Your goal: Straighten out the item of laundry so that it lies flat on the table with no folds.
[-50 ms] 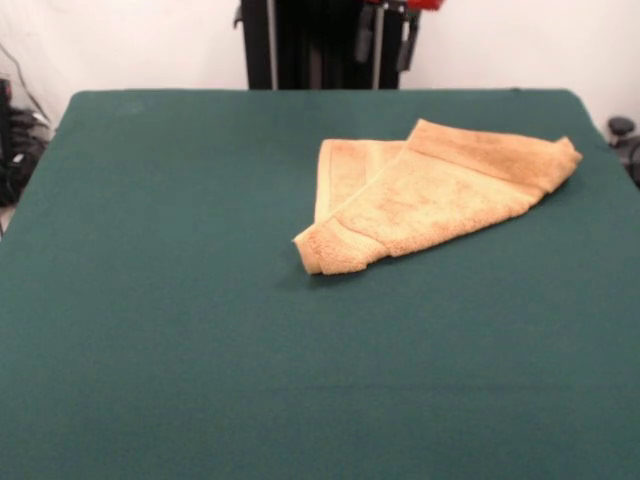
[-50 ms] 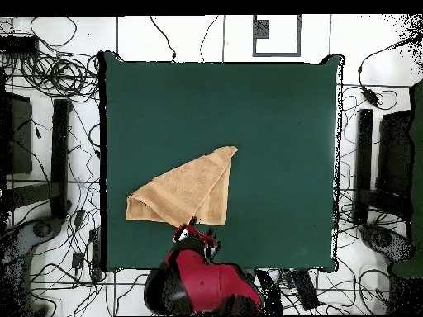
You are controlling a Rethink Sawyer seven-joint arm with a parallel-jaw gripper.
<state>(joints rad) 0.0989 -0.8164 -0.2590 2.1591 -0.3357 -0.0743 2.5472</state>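
Towel position: the item of laundry (image 1: 430, 195) is seen lying on the table (image 1: 180, 330), right of centre and toward the far side in the front view; in the overhead view (image 2: 186, 191) it sits low and left of centre, near the edge by the robot.
Towel state: it is folded over itself into a rough triangle, with one layer laid diagonally across another and a band stripe visible along the upper edge.
Fingers: the gripper (image 2: 193, 224) is shown at the top of the front view and, in the overhead view, just beside or touching the towel's lower edge; whether the fingers are spread, pressed together or pinching cloth cannot be told.
Risk, double layer: if both layers are caught at once, the fold is likely to be dragged along rather than opened.
Risk, table edge: since the towel lies close to the robot-side edge, a pull that way could carry cloth over the edge.
Risk, bunching: a short pull may leave the near-left corner curled.
Hidden: the lower layer's extent is covered, no white tag can be made out, and in the front view only dark and red arm parts are seen at the top.
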